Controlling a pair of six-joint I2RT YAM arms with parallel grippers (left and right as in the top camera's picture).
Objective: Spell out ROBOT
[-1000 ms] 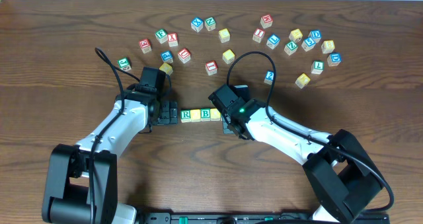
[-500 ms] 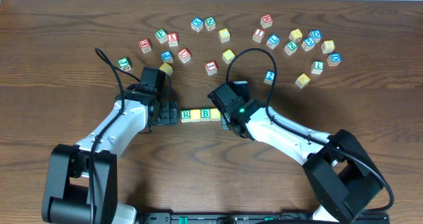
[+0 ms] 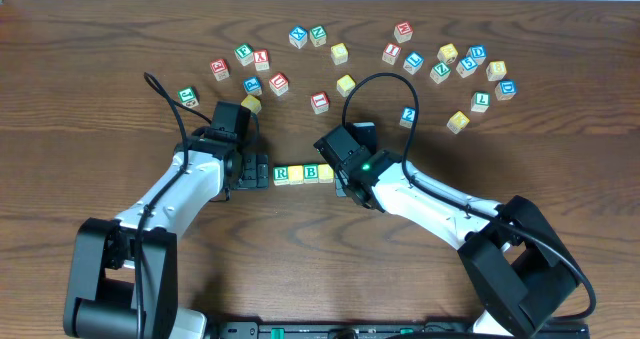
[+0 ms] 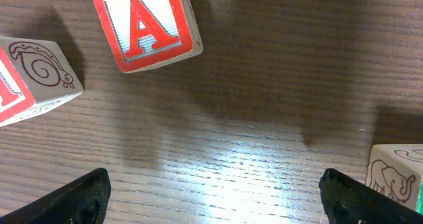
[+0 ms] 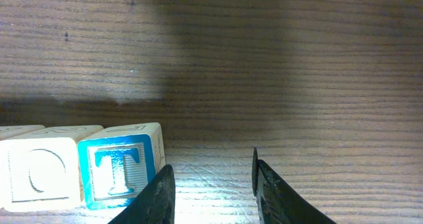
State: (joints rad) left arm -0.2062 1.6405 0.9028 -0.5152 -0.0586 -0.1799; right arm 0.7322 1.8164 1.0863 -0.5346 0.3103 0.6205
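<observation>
From above: block row (image 3: 304,173) lay on table (image 3: 300,269) between left arm (image 3: 185,184) and right arm (image 3: 430,199), R and B showing, end hidden under right arm.
Left wrist view: left gripper (image 4: 211,191) wide apart, empty, low over bare wood, A block (image 4: 147,26) ahead.
Right wrist view: T block (image 5: 121,173) closed row; right gripper (image 5: 211,171) apart, empty, just beside it.
Word looked done; arms only had to back off.
</observation>
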